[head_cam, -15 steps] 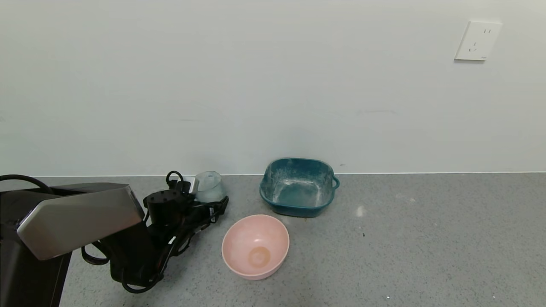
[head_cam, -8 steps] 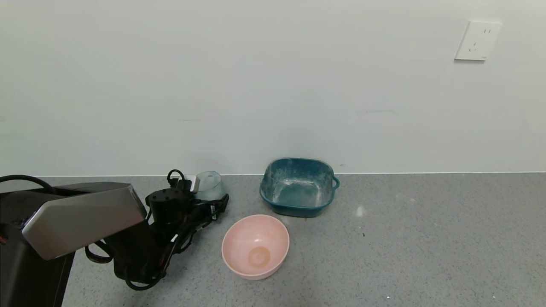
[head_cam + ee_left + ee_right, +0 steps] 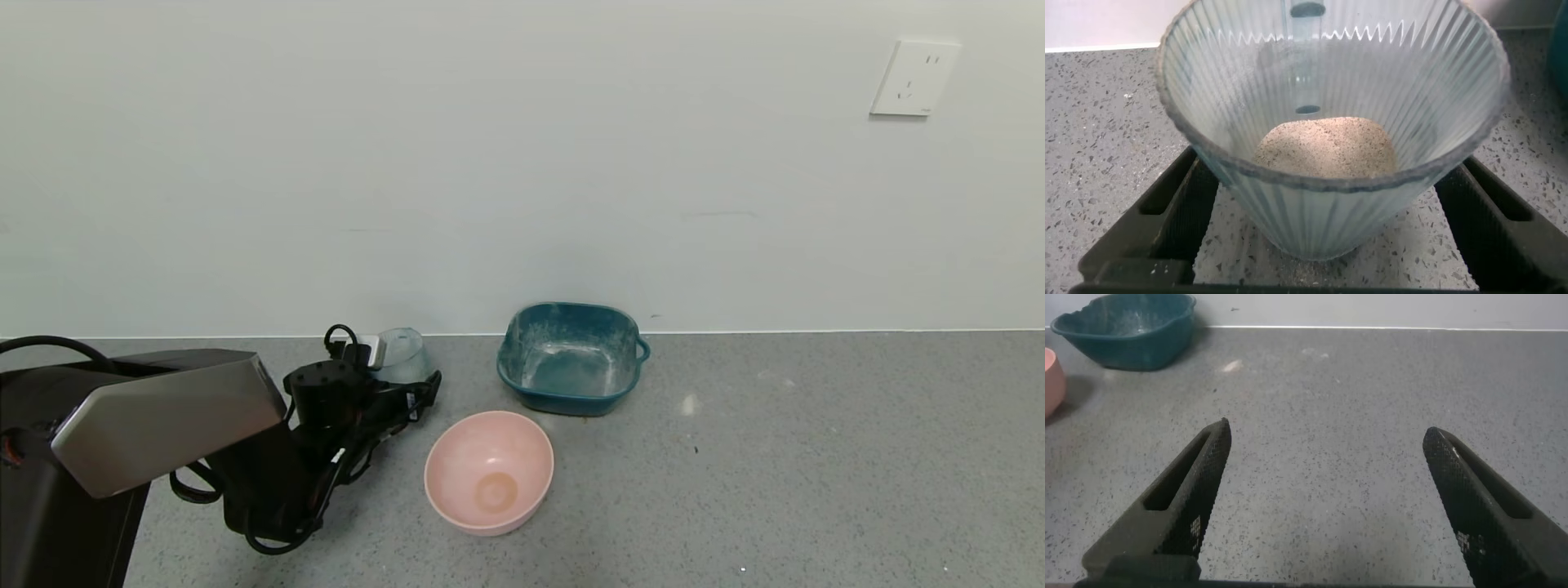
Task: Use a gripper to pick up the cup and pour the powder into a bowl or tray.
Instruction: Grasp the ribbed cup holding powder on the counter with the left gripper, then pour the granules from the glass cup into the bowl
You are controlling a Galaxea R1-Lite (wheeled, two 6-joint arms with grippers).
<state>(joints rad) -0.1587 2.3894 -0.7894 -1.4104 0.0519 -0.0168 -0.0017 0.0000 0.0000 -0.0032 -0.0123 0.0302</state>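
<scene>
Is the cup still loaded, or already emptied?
Loaded: the cup stands upright between the left gripper fingers, with a heap of powder at its bottom.

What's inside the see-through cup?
A small heap of pale powder sits at the bottom of the cup, between the left claw fingers. The cup's underside is hidden.

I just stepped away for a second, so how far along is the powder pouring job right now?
Early stage. Done: the left claw has reached the cup, one finger on each side of it. In hand: the grasp; the cup stands upright on the counter, powder inside. Left: lifting, carrying and pouring into the teal dish. The right claw hangs open, idle.
</scene>
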